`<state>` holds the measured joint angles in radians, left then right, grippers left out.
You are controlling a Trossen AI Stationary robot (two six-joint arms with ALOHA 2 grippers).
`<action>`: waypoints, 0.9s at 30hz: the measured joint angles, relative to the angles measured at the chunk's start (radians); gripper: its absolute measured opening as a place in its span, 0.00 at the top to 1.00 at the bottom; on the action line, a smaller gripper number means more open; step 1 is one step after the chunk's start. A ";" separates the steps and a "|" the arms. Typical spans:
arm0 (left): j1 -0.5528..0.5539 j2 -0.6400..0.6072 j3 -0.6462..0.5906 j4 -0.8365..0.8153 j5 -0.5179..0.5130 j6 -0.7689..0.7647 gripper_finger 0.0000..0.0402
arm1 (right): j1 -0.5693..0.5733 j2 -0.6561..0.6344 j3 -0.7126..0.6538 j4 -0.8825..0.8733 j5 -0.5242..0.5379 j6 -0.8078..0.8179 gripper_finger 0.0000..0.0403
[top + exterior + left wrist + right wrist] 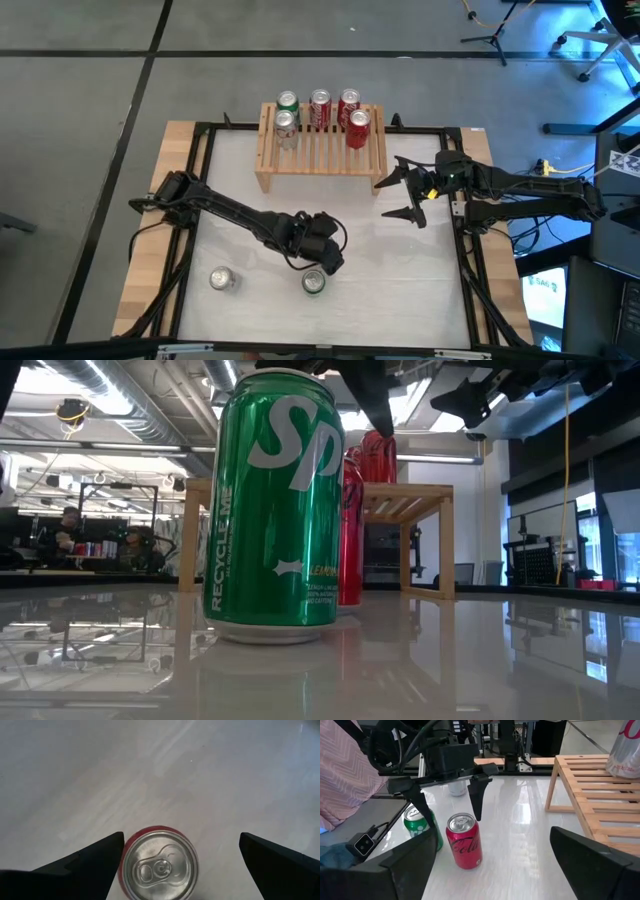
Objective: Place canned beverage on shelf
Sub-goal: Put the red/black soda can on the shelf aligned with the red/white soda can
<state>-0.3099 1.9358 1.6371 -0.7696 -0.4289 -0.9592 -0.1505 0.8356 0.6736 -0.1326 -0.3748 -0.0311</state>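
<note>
The left jaws (447,795) hang released directly above an upright red cola can (464,841), straddling it without touching. That can stands on the white bench (400,270), well clear of the light slatted wooden shelf (320,150), with a green soda can (422,828) just beside it. The right jaws (408,190) wait released beside the shelf's end.

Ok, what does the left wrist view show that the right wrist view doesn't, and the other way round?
Only the left wrist view: the red can's lid and tab seen from straight above, between the open left claw's fingers. Only the right wrist view: a green can beside the red one, and the wooden shelf. Both show the red can upright on the white table.
</note>
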 joint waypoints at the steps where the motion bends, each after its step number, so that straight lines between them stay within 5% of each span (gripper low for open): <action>1: 0.000 0.000 0.000 0.000 0.000 0.002 0.04 | 0.000 0.000 0.000 0.000 0.000 0.000 0.06; 22: 0.000 -0.001 0.000 -0.042 -0.091 0.158 0.04 | 0.000 0.000 0.000 0.000 0.000 0.000 0.06; 27: 0.000 -0.002 0.000 -0.070 -0.038 0.158 0.04 | 0.000 0.000 0.000 0.000 0.000 0.000 0.06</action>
<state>-0.3099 1.9343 1.6371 -0.8400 -0.4666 -0.8009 -0.1508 0.8356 0.6735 -0.1322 -0.3748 -0.0311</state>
